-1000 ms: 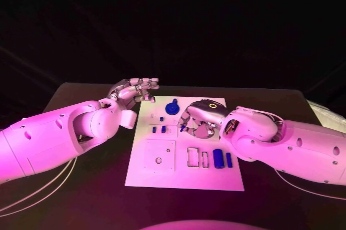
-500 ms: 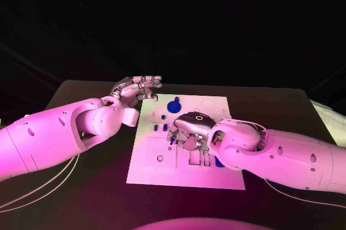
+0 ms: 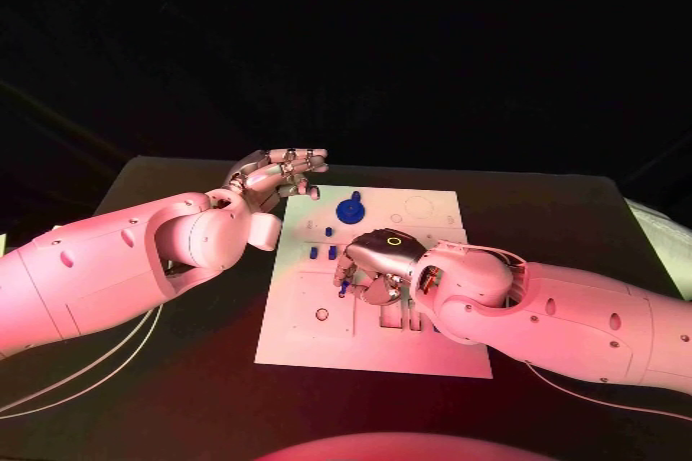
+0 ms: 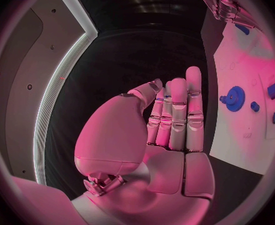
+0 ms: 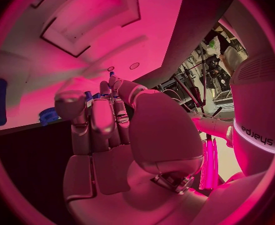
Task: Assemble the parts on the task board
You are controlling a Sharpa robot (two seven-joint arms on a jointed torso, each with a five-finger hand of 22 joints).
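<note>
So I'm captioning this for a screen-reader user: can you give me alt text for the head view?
The robot's right hand reaches down over the middle of the white task board on a black table, its fingers among the small blue parts. The left hand hovers at the board's far left corner, fingers curled, near a blue gear on the board.

White task board (image 3: 310,341) flat on table; blue gear (image 3: 349,212) at far end

The black table (image 3: 173,331) carries the white task board (image 3: 310,346).

The task board (image 3: 310,346) lies mid-table, a gear (image 3: 349,212) near its far edge.
</note>
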